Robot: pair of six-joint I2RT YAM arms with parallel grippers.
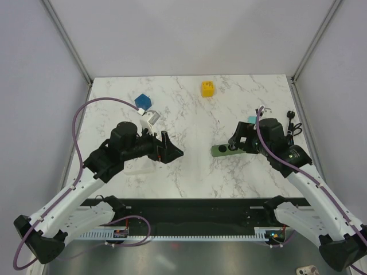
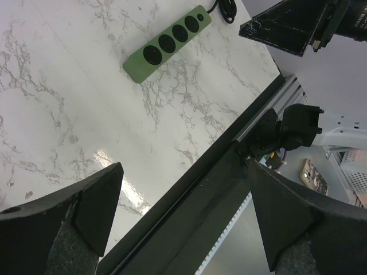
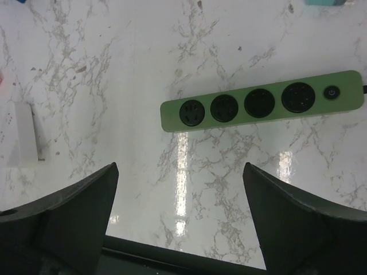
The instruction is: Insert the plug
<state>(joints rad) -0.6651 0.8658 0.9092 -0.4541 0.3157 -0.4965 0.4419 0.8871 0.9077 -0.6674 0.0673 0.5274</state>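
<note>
Surface: white marble-patterned table (image 1: 189,172) between plain grey walls, seen from above.
Plug: small bright yellow plug (image 1: 207,89), standing alone near the far edge and well apart from both arms.
Socket strip: green socket strip (image 3: 261,107) with four round outlets and a switch. It lies flat right of centre, with nothing pinning it down.
Left gripper: left gripper (image 2: 183,212) hovers over bare table left of centre, fingers spread wide and holding nothing.
Right gripper: right gripper (image 3: 180,212) hangs well above the strip, fingers apart and empty.
Other objects: a blue cube (image 1: 143,102) and a white block (image 1: 150,118) lie far left. A black plug (image 1: 292,123) with a thin cord lies at the right edge.
Risk, wrong pick: the blue cube is much like the plug in size and lies nearer the left gripper, so it could be grabbed by mistake.
Risk, reach: the plug lies far out, so a long reach could end in an off-centre grip that tips or knocks it away.
Risk, orientation: the plug's pins cannot be made out, so a grasp made without checking could present the wrong face to the outlets.
Risk, sliding: pressing the plug down on the loose strip could skid it unless the other gripper braces it.
Risk, collision: both arms point toward the table's middle and could collide there.
</note>
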